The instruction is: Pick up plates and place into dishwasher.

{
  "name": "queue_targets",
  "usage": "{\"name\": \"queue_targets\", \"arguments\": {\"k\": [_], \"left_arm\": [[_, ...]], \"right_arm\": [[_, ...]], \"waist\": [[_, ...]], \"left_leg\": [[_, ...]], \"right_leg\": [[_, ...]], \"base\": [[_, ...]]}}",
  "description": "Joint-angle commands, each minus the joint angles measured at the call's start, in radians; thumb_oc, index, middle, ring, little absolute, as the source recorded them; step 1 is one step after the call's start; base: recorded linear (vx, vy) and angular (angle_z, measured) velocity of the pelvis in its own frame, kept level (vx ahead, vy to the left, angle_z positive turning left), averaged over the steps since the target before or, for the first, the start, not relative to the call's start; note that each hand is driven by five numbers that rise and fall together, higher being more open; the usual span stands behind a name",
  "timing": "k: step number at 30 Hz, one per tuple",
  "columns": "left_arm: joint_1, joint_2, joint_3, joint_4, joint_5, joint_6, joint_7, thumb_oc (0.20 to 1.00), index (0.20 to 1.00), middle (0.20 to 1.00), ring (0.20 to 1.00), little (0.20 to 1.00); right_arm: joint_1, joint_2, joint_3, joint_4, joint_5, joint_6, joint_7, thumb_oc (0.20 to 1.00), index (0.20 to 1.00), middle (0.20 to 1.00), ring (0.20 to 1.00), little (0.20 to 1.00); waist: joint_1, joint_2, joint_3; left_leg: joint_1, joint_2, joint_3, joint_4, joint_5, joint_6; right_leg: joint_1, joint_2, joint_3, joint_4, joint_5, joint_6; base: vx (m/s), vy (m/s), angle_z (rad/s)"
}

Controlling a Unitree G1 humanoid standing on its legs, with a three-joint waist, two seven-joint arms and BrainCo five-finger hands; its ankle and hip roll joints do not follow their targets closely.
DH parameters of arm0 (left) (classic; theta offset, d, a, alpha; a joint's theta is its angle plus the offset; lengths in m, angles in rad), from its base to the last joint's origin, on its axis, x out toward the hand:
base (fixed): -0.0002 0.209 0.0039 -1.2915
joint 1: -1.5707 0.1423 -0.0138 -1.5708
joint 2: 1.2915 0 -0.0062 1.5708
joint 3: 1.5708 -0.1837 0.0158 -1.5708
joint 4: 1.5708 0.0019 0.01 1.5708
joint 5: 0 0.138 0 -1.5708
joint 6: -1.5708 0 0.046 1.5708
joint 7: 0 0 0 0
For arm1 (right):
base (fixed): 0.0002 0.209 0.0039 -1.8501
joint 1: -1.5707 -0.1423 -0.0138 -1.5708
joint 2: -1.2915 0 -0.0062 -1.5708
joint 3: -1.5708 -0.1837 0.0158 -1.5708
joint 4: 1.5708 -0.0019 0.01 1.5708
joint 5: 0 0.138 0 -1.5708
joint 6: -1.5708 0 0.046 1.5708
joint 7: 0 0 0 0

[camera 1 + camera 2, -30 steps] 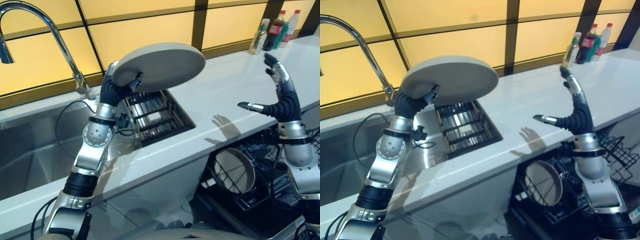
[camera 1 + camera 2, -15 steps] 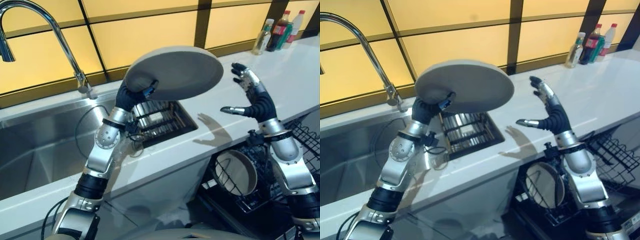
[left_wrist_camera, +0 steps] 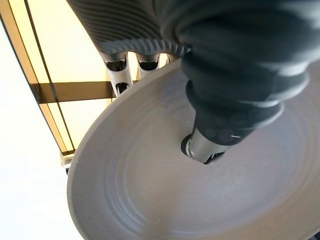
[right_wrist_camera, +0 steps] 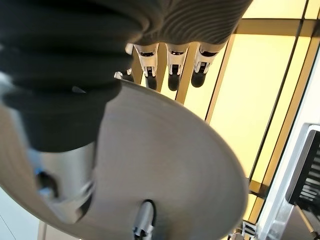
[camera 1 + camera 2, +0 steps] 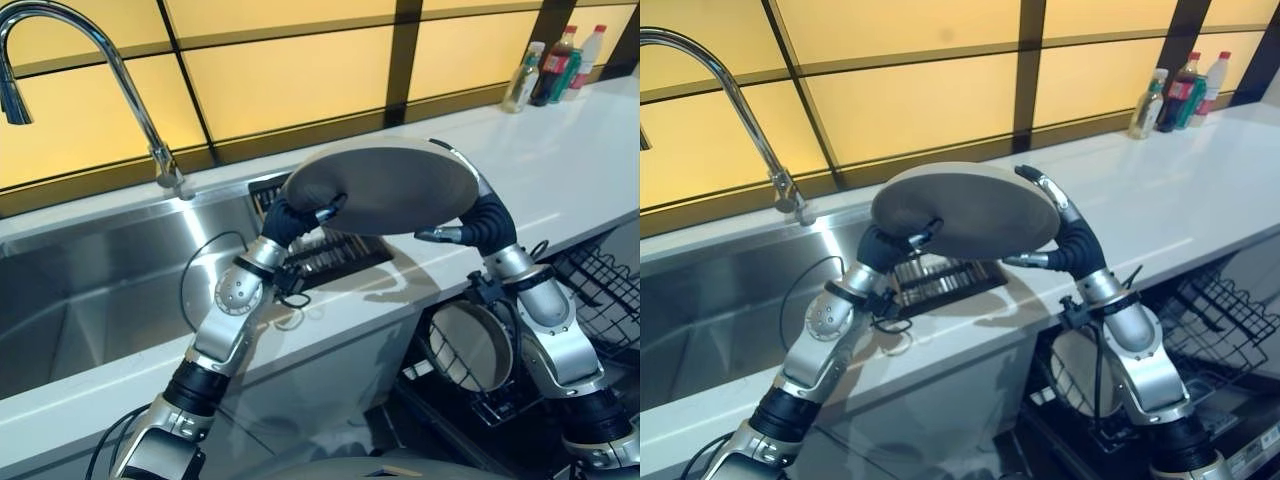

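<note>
There are two plates to see: one grey plate (image 5: 385, 185) is held up in the air above the white bench (image 5: 580, 150), and a second plate (image 5: 470, 345) stands on its edge in the black rack of the dishwasher (image 5: 600, 300) below the bench, on the robot's right side. The held plate is round, so it has no long axis; it is held steeply tilted, with a wide face turned toward the robot. It hangs over the bench, above the dark drain grid (image 5: 330, 250) beside the steel sink (image 5: 90, 300). The left hand (image 5: 295, 215) pinches the plate at the rim on the robot's left: in the left wrist view the thumb (image 3: 205, 147) presses on one face of the plate (image 3: 150, 190) and the fingers (image 3: 117, 70) go round the rim to the other face. The right hand (image 5: 1060, 235) is at the opposite rim; in the right wrist view its fingers (image 4: 172, 67) reach straight over the far edge of the plate (image 4: 175, 165) and its thumb (image 4: 142, 222) lies against the near face, so the plate sits between them, but I cannot tell if this hand really presses on it. One curved tap (image 5: 90, 60) stands behind the sink. Four bottles (image 5: 550, 65) stand together at the far right end of the bench, against the yellow wall panels (image 5: 290, 70).
</note>
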Motion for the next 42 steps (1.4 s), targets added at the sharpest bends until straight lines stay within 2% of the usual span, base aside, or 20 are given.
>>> {"name": "queue_targets", "arguments": {"k": [1, 17, 18, 20, 25, 30, 35, 40, 42], "left_arm": [[-0.018, 0.019, -0.025, 0.017, -0.006, -0.079, 0.013, 0.200, 0.200, 0.200, 0.200, 0.200], [-0.007, 0.017, -0.025, 0.036, -0.011, -0.082, 0.022, 0.200, 0.200, 0.200, 0.200, 0.200], [-0.008, 0.014, -0.023, 0.037, -0.018, -0.076, 0.028, 0.307, 0.307, 0.307, 0.307, 0.307], [-0.007, 0.005, -0.022, 0.045, -0.037, -0.068, 0.026, 1.000, 1.000, 1.000, 1.000, 1.000], [0.007, -0.001, -0.025, 0.051, -0.042, -0.062, -0.001, 1.000, 1.000, 1.000, 1.000, 1.000], [0.049, -0.003, -0.003, 0.035, -0.110, -0.044, -0.015, 1.000, 1.000, 1.000, 1.000, 1.000], [0.099, -0.014, 0.033, 0.000, -0.196, -0.027, -0.046, 1.000, 1.000, 1.000, 1.000, 1.000], [0.146, -0.017, 0.007, -0.047, -0.228, -0.021, -0.059, 1.000, 1.000, 1.000, 1.000, 1.000], [0.148, -0.014, -0.018, -0.048, -0.236, -0.015, -0.062, 1.000, 1.000, 1.000, 1.000, 1.000]], "right_arm": [[-0.095, 0.038, -0.009, -0.073, 0.019, -0.014, 0.037, 0.200, 0.200, 0.200, 0.200, 0.200], [-0.058, 0.013, -0.031, -0.084, 0.055, -0.010, 0.108, 0.200, 0.200, 0.200, 0.200, 0.200], [-0.054, 0.014, -0.034, -0.081, 0.053, -0.012, 0.105, 0.200, 0.200, 0.200, 0.200, 0.200], [-0.048, 0.020, -0.038, -0.077, 0.042, -0.010, 0.090, 0.200, 0.200, 0.200, 0.200, 0.200], [-0.026, 0.023, -0.062, -0.068, 0.037, -0.014, 0.066, 0.200, 0.200, 0.200, 0.200, 0.200], [0.083, 0.033, -0.166, -0.052, 0.052, -0.065, -0.057, 0.200, 0.200, 0.200, 0.200, 0.200], [0.175, 0.090, -0.289, -0.020, 0.030, -0.124, -0.168, 0.200, 0.200, 0.200, 0.200, 0.200], [0.229, 0.126, -0.373, 0.031, 0.057, -0.155, -0.284, 0.200, 0.200, 0.200, 0.200, 0.200], [0.242, 0.142, -0.384, 0.067, 0.029, -0.170, -0.339, 0.200, 0.200, 0.200, 0.200, 0.200]], "waist": [[0.027, -0.032, -0.021], [0.010, -0.040, -0.018], [0.008, -0.040, -0.017], [0.006, -0.042, -0.016], [-0.001, -0.042, -0.014], [-0.033, -0.040, -0.008], [-0.072, -0.044, 0.009], [-0.098, -0.051, 0.032], [-0.109, -0.062, 0.042]], "left_leg": [[-0.052, -0.023, -0.013, 0.116, -0.138, 0.041], [-0.047, -0.020, 0.010, 0.122, -0.145, 0.048], [-0.047, -0.019, 0.011, 0.123, -0.146, 0.048], [-0.048, -0.019, 0.013, 0.129, -0.149, 0.049], [-0.050, -0.018, 0.019, 0.138, -0.154, 0.050], [-0.042, -0.023, 0.043, 0.133, -0.164, 0.061], [-0.045, -0.027, 0.076, 0.177, -0.199, 0.074], [-0.055, -0.037, 0.084, 0.212, -0.233, 0.097], [-0.059, -0.045, 0.086, 0.210, -0.234, 0.102]], "right_leg": [[-0.068, 0.009, -0.002, 0.033, 0.014, 0.075], [-0.081, 0.002, 0.008, 0.042, 0.026, 0.086], [-0.081, 0.002, 0.009, 0.042, 0.025, 0.086], [-0.082, 0.001, 0.011, 0.042, 0.025, 0.086], [-0.084, 0.001, 0.016, 0.044, 0.027, 0.088], [-0.112, -0.001, 0.037, 0.060, 0.060, 0.104], [-0.147, -0.010, 0.057, 0.080, 0.087, 0.119], [-0.172, -0.019, 0.069, 0.087, 0.107, 0.137], [-0.205, -0.027, 0.075, 0.098, 0.147, 0.148]], "base": [[0.00, 0.000, 0.00], [0.00, 0.000, 0.00], [-0.01, 0.001, -0.03], [-0.01, -0.003, -0.04], [-0.02, -0.007, -0.06], [-0.05, -0.009, -0.06], [-0.04, -0.011, -0.15], [-0.07, -0.008, -0.17], [-0.09, -0.014, -0.07]]}}
